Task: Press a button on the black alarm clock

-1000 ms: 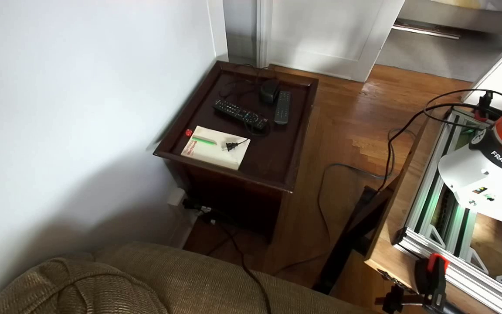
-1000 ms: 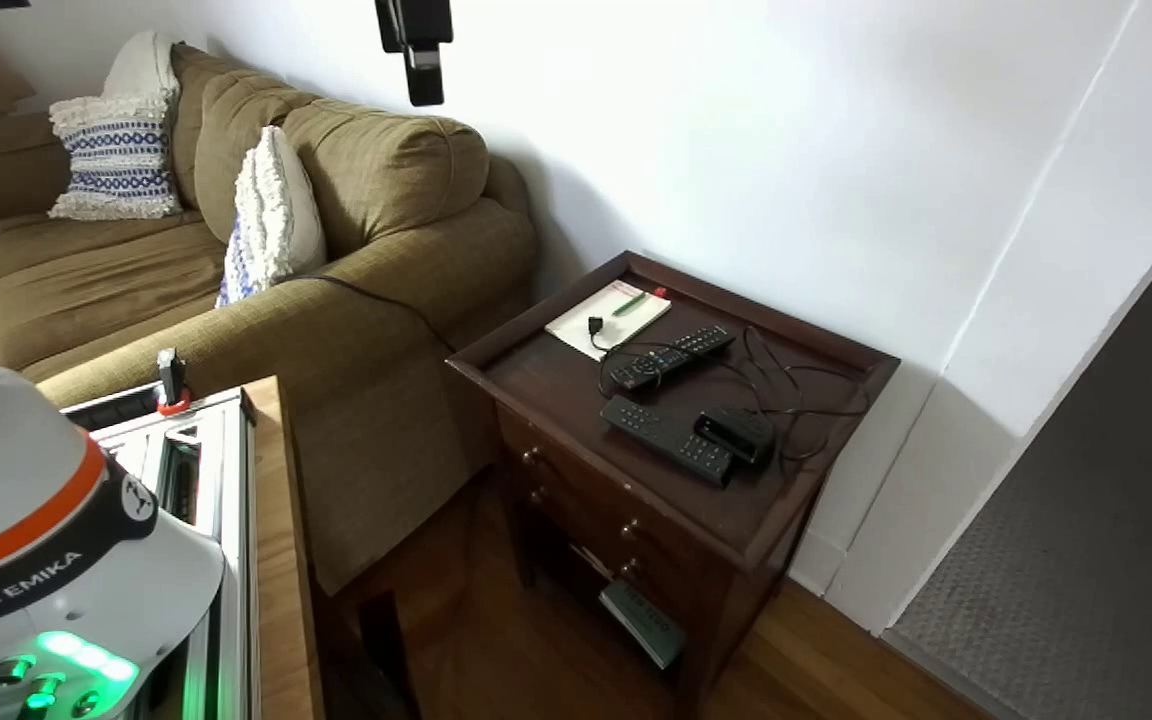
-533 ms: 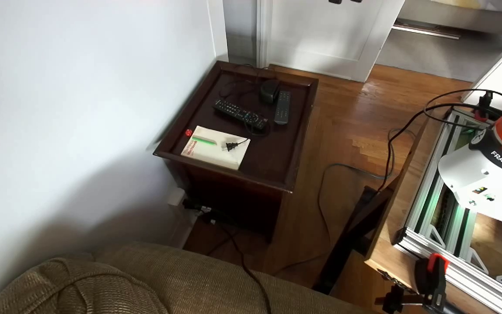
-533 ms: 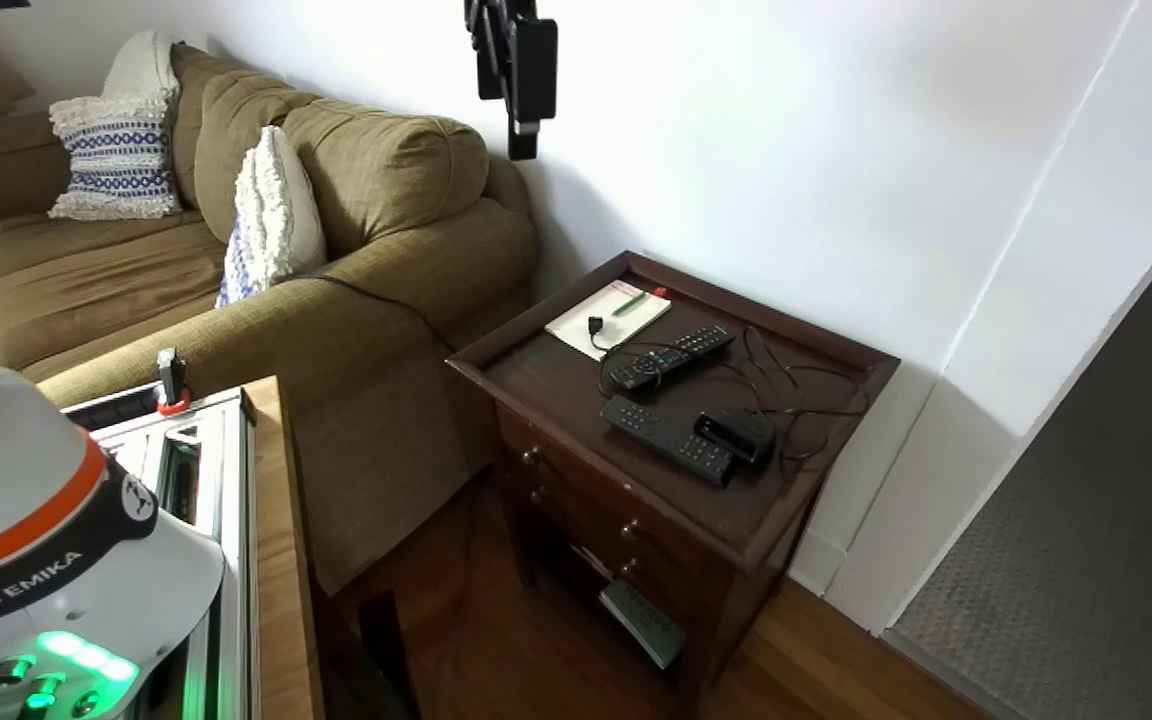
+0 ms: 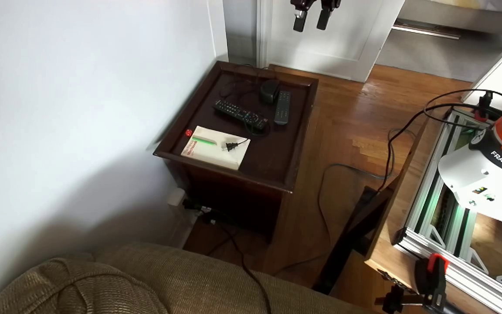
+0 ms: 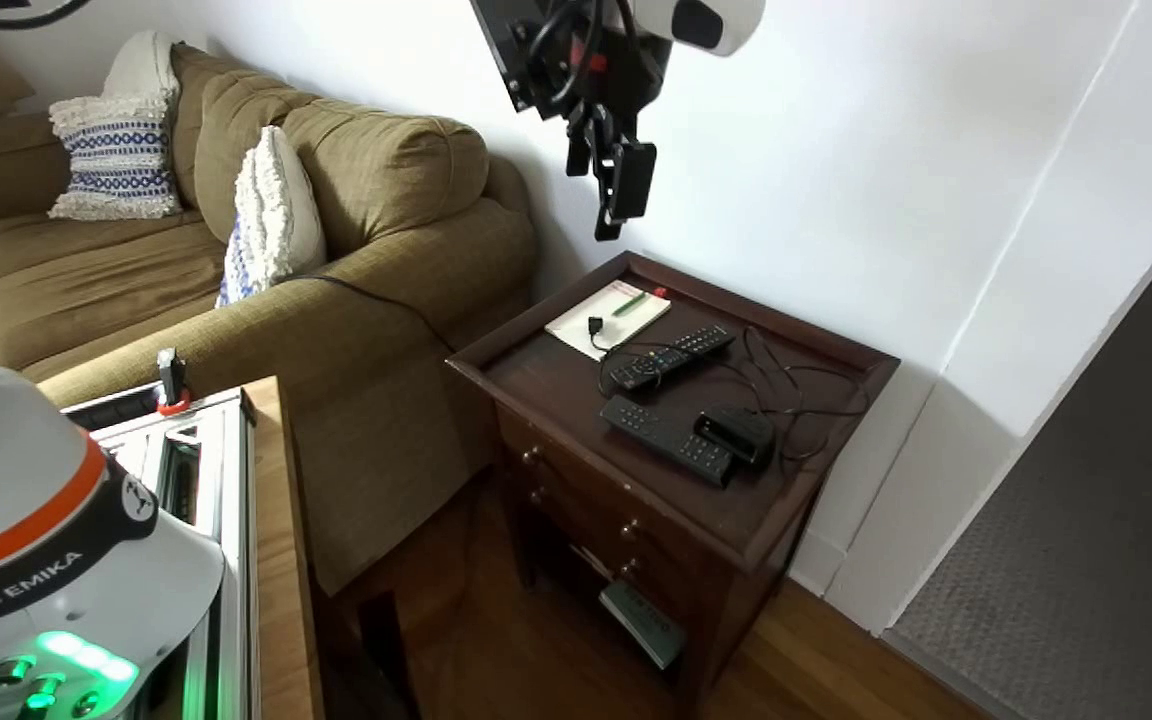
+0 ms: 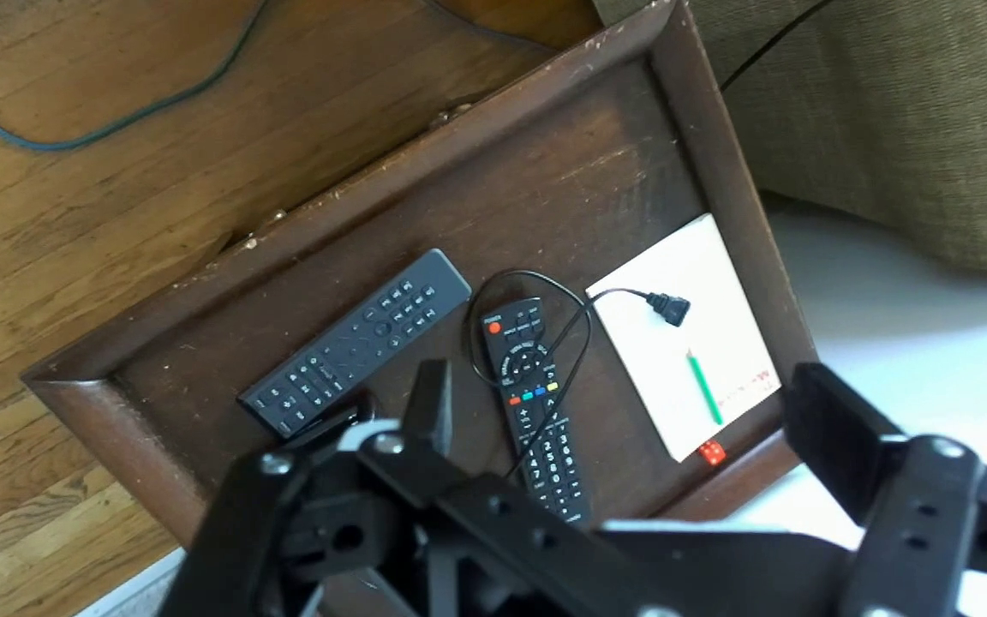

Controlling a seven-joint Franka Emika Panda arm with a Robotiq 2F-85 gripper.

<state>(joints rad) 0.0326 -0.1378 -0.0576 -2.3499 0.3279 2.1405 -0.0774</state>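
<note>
The black alarm clock (image 5: 269,91) is a small dark block on the brown side table (image 5: 273,168), close beside a grey remote. In an exterior view the clock (image 6: 739,432) has an open-looking dark front edge. In the wrist view only a dark sliver of the clock (image 7: 364,406) shows; my finger hides the rest. My gripper (image 5: 311,22) is open and empty, high above the table, apart from everything. In the wrist view the gripper's fingers (image 7: 622,401) stand wide apart over the other remote and the white book.
A grey remote (image 5: 283,107) touches or nearly touches the clock. A black remote (image 5: 241,114), a cord, a white book (image 5: 216,148) with a green pencil, a plug and a red die (image 5: 188,132) share the tabletop. A raised rim edges the table; a wall (image 6: 836,160) stands behind.
My gripper has come down into view in both exterior views, nearing the table from above. More of the arm now shows. The clock and the other table things have not moved.
</note>
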